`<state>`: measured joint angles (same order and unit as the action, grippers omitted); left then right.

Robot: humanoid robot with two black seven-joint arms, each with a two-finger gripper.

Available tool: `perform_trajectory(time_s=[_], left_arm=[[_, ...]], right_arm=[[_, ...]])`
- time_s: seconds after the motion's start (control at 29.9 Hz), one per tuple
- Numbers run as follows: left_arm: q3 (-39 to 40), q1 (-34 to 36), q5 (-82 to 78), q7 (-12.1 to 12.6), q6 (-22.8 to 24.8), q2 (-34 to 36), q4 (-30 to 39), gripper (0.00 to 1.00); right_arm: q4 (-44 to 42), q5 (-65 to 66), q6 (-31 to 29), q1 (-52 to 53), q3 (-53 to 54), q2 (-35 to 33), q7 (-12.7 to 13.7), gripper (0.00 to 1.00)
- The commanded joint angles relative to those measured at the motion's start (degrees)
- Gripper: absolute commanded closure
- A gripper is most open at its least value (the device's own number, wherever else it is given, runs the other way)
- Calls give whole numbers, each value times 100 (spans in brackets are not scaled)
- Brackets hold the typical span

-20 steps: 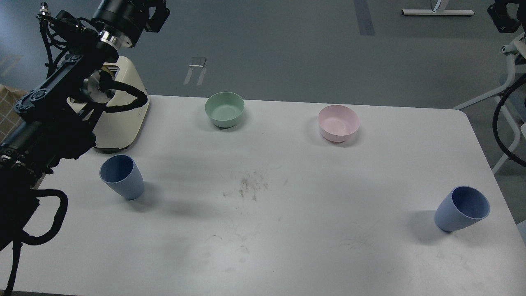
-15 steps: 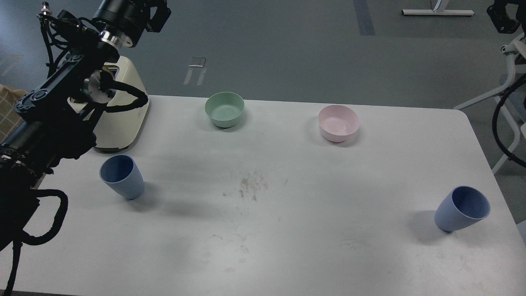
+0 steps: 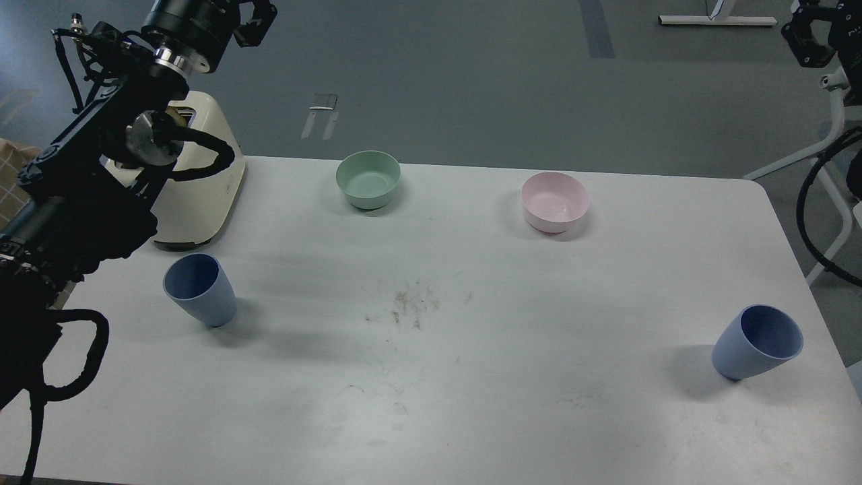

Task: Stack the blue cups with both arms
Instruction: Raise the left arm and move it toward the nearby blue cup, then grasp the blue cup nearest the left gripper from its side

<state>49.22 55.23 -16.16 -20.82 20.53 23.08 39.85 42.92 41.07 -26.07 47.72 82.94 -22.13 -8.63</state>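
Observation:
Two blue cups stand upright on the white table. One cup is at the left, in front of a cream appliance. The other cup is at the right, near the table's right edge. My left arm rises from the left edge, and its gripper is high at the top, far above and behind the left cup. It is dark and partly cut off by the frame. My right gripper shows at the top right corner, far above and behind the right cup, dark and partly cut off. Neither gripper holds anything that I can see.
A pale green bowl and a pink bowl stand near the table's far edge. A cream appliance sits at the back left, partly behind my left arm. A white frame and cable stand off the table's right side.

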Motion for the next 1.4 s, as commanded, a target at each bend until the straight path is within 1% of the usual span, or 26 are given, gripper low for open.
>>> perform_trajectory(time_s=[0.0,0.07,0.3,0.4,0.5,0.53,0.57,0.63,0.67,0.74,0.77,0.84,0.9,1.0,1.04,1.1,1.17,1.24,1.37], left_arm=[[0,-47,17,96,30,12,-4,2],[0,-47,34,96,39,30,5,2],[-96,-135,-19,87,39,82,111,2],[-96,-337,-36,69,21,293,409,2],[-105,-574,-150,17,-58,609,874,2],[-97,-714,-281,-53,-84,792,1180,2],[-96,-863,-439,-193,-102,994,1461,2],[-114,-1091,-580,-325,-102,1311,1813,2],[-114,-1093,-581,-326,-102,1313,1816,2],[-105,-1556,-590,-326,-102,1872,2393,2],[-79,-1689,-590,-326,-102,2049,2544,2],[-17,-2049,-573,-317,-119,2620,2904,2],[-17,-2182,-581,-344,-93,2832,3002,2],[-79,-2498,-616,-353,-85,3358,3064,3],[-105,-2534,-747,-353,-67,3552,3073,3],[-105,-2543,-1054,-344,-58,3712,3099,3],[-114,-2587,-1861,-344,-58,3949,3248,9],[-114,-2622,-3220,-335,-93,4212,3546,15],[-123,-2780,-4497,-326,-120,4467,3810,15]], right_arm=[[40,6,-47,-26,-129,-28,2,0],[49,-2,-193,-61,-129,-29,19,0],[32,-20,-193,-61,-67,-55,28,0],[41,-29,-193,-113,-41,-81,28,0],[58,-29,-193,-175,-41,-143,28,0],[49,-29,-193,-184,-41,-143,19,0],[49,-29,-193,-219,-41,-143,-7,0],[32,-29,-193,-237,-32,-143,-25,0],[32,-29,-193,-237,-32,-143,-25,0],[41,-37,-193,-298,20,-152,-25,0],[49,-38,-193,-324,56,-152,-33,0],[49,-38,-193,-386,161,-152,-33,0],[49,-37,-193,-386,170,-152,-33,0],[49,-37,-193,-447,179,-152,-33,0],[49,-38,-193,-448,205,-152,-33,0],[49,-38,-193,-456,267,-152,-33,0],[49,-38,-193,-474,355,-152,-33,0],[49,-38,-193,-483,381,-152,-33,0],[58,-38,-193,-500,390,-160,-33,0]])
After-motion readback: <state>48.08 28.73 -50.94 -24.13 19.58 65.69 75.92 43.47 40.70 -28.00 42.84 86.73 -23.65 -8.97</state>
